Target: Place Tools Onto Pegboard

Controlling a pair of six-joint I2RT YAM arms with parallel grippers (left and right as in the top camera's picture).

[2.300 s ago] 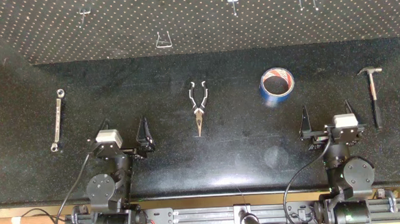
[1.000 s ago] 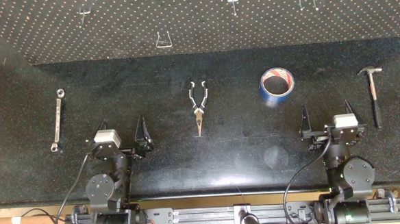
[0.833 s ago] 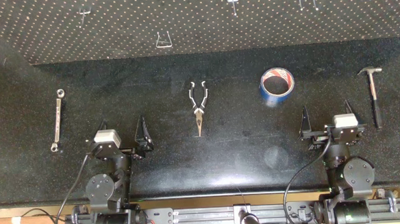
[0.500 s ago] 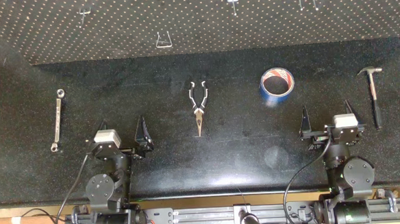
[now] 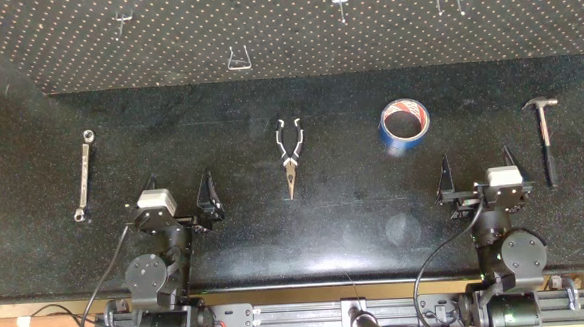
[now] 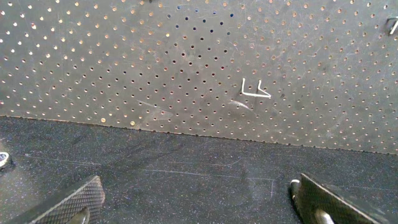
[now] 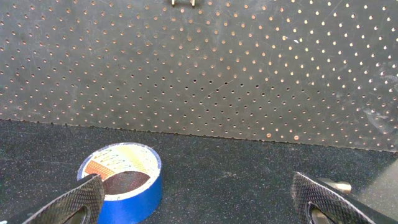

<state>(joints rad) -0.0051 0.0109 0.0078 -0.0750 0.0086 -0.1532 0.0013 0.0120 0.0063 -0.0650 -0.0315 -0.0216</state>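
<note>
Nothing moved; black mat (image 5: 219, 112) meets perforated pegboard (image 5: 265, 25).

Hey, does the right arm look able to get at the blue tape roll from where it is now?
Probably yes. The right gripper is open, and the blue tape roll lies just ahead of it toward the pegboard, slightly to its left, with bare table between.
</note>
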